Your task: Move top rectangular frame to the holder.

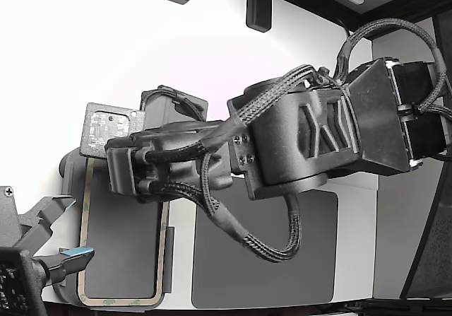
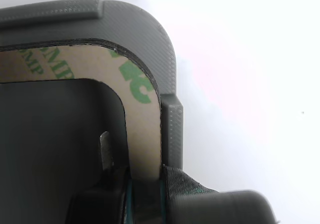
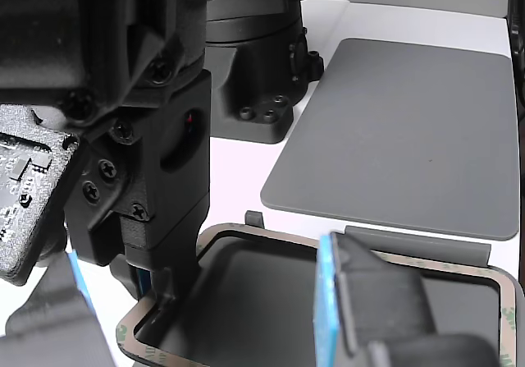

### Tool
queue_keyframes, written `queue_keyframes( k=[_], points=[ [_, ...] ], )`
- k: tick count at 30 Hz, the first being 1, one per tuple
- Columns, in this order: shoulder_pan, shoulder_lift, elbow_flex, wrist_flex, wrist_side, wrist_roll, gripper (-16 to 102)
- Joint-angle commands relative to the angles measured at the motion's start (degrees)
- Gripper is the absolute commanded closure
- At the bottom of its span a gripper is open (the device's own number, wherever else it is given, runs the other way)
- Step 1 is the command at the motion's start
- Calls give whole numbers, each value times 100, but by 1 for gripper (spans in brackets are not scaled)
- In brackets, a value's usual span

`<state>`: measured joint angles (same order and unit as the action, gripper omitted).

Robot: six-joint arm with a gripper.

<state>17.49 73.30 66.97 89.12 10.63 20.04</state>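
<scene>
The top rectangular frame (image 1: 116, 302), a thin tan outline with green print, lies flat inside the light grey holder (image 1: 67, 167) at the exterior view's lower left. My gripper (image 1: 131, 174) reaches down over the frame's far corner, its fingertips hidden under the wrist. In the wrist view the gripper (image 2: 144, 186) has a finger against each edge of the frame's strip (image 2: 142, 134), next to the holder's rounded corner wall (image 2: 150, 28). The other view shows the gripper (image 3: 164, 281) down on the frame's corner (image 3: 443, 264), with a holder tab (image 3: 410, 240) behind it.
A solid dark grey mat (image 1: 265, 252) lies to the exterior view's right of the holder, and shows in the other view (image 3: 410, 112). A second gripper with blue pads (image 1: 67, 259) sits at the holder's near side; its finger (image 3: 353, 309) fills the foreground. An arm base (image 3: 254, 63) stands behind.
</scene>
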Motion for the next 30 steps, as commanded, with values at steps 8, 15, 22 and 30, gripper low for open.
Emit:
queue_keyframes(
  k=[8, 15, 22, 30],
  points=[
    [-114, 316, 229, -246, 18, -18, 97],
    [-114, 281, 281, -308, -18, -62, 97],
    [-114, 255, 246, -272, 9, -62, 97],
    [-114, 211, 237, -272, -9, -149, 97]
  ],
)
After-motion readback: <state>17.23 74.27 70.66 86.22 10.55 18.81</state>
